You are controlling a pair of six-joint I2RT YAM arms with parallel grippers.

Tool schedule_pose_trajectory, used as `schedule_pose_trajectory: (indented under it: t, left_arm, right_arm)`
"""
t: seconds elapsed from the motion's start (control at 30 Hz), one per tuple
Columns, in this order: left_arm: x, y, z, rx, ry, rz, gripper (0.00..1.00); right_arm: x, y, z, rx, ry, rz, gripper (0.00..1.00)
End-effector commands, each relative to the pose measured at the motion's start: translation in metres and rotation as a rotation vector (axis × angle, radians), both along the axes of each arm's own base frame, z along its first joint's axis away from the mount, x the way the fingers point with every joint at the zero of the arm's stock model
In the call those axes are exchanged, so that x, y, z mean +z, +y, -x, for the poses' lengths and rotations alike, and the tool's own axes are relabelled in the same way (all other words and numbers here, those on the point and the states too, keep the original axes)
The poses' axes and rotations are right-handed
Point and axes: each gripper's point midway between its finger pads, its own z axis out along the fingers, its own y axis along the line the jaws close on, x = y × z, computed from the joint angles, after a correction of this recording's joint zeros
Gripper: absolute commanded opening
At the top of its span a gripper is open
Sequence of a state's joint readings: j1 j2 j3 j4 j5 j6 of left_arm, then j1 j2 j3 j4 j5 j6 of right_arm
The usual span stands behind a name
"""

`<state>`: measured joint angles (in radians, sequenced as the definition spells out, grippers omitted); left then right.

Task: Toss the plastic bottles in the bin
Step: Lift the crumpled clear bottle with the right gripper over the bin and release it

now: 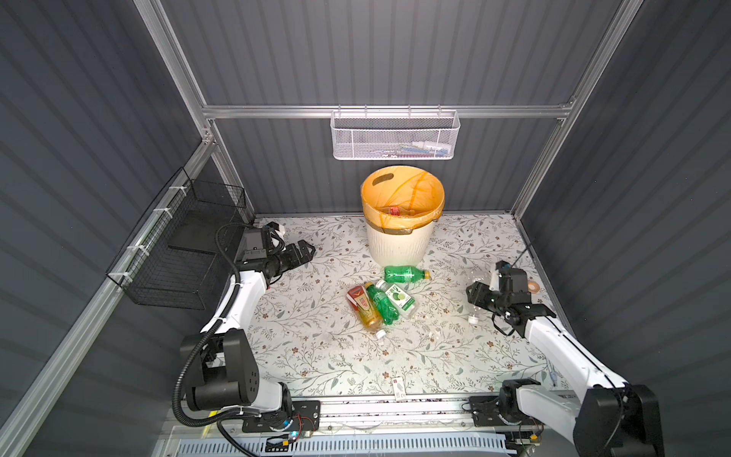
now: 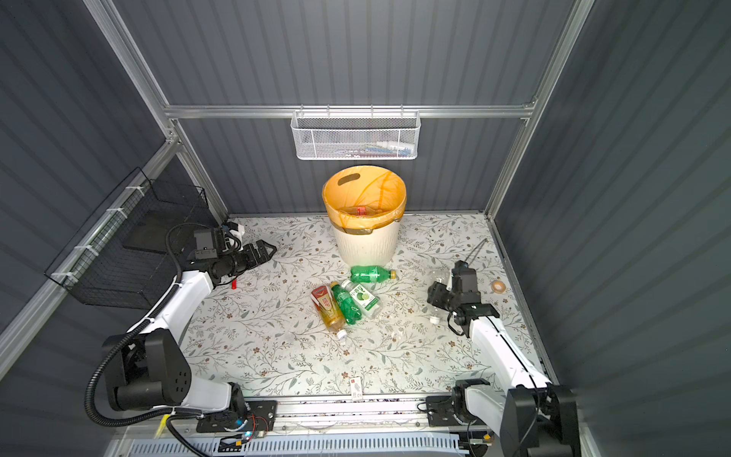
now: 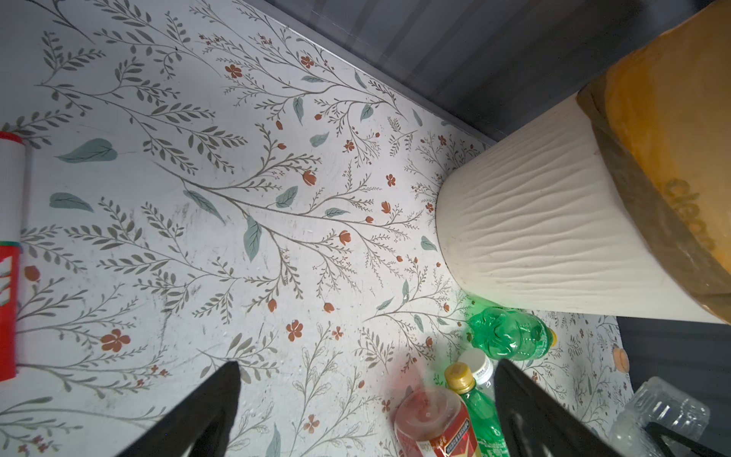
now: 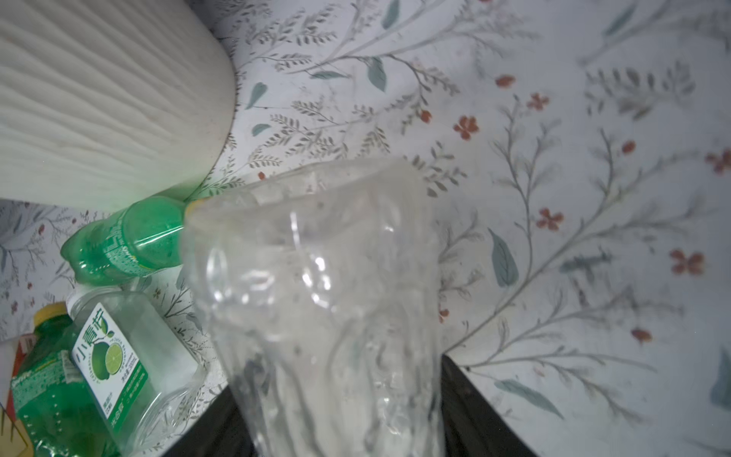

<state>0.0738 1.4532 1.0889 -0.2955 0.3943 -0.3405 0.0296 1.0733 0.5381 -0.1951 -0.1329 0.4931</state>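
The bin (image 1: 398, 247), a round cream bucket of ribbed plastic, is lined with a thin orange bag (image 1: 411, 186) and is stood at 12 o'clock on the flower-printed table (image 1: 316, 348). A red-labelled bottle (image 1: 393, 211) is seen lying inside it. At 6 o'clock of the bin, just beside its base, a green bottle (image 1: 403, 274) with a yellow cap is laid on its side. In the middle of the table three more bottles are packed side by side: an amber bottle (image 1: 364, 306) with a red label, a second green bottle (image 1: 381, 304), and a lime bottle (image 1: 401, 298) of clear plastic with a white cap. At 3 o'clock a clear bottle (image 4: 328, 285), thin, crumpled and without label, is gripped between the black fingers of the right claw (image 4: 340, 376), which is closed only partly because of the bottle's width. At 10 o'clock the left claw (image 3: 367, 368) is held wide open and empty, its pointed fingers being directed toward the bottles.
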Motion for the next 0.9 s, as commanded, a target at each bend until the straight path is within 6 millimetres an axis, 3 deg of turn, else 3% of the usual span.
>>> schedule_pose_trajectory:
  t: [0.0,0.13,0.23,0.3,0.4,0.5,0.6,0.67,0.7,0.73,0.8,0.87]
  left_arm:
    - [-0.015,-0.001,0.001,0.003,0.047,0.042,1.0]
    - [-0.019,-0.003,0.0,0.002,0.061,0.062,1.0]
    - [-0.02,-0.003,0.0,0.01,0.065,0.07,1.0]
    - [-0.019,-0.003,0.002,0.017,0.065,0.079,1.0]
    - [-0.02,-0.005,0.006,0.033,0.071,0.103,0.99]
    - [-0.024,-0.006,0.013,0.051,0.072,0.125,0.99]
    - [-0.028,-0.01,0.02,0.055,0.073,0.128,0.99]
    - [-0.029,-0.013,0.024,0.054,0.076,0.134,0.99]
    - [-0.029,-0.014,0.026,0.051,0.076,0.137,0.99]
    - [-0.028,-0.015,0.028,0.048,0.077,0.139,0.99]
    - [-0.025,-0.017,0.032,0.049,0.072,0.136,0.99]
    - [-0.023,-0.016,0.035,0.051,0.066,0.127,1.0]
  right_arm:
    - [-0.007,0.014,0.001,-0.093,0.004,-0.249,0.63]
    - [-0.033,0.012,0.011,-0.161,0.072,-0.31,0.64]
    - [-0.034,0.006,0.011,-0.195,0.072,-0.344,0.64]
    - [-0.025,0.005,0.006,-0.196,0.061,-0.362,0.63]
    - [0.015,0.005,-0.011,-0.184,0.002,-0.367,0.64]
    - [0.094,0.014,-0.037,-0.124,-0.097,-0.422,0.65]
    - [0.232,0.032,-0.082,-0.032,-0.304,-0.458,0.69]
    - [0.337,0.063,-0.102,0.096,-0.464,-0.538,0.83]
    - [0.374,0.075,-0.105,0.151,-0.516,-0.573,0.96]
    - [0.406,0.084,-0.107,0.185,-0.552,-0.603,0.99]
    - [0.437,0.084,-0.114,0.188,-0.608,-0.618,0.99]
    - [0.441,0.076,-0.123,0.159,-0.607,-0.632,0.99]
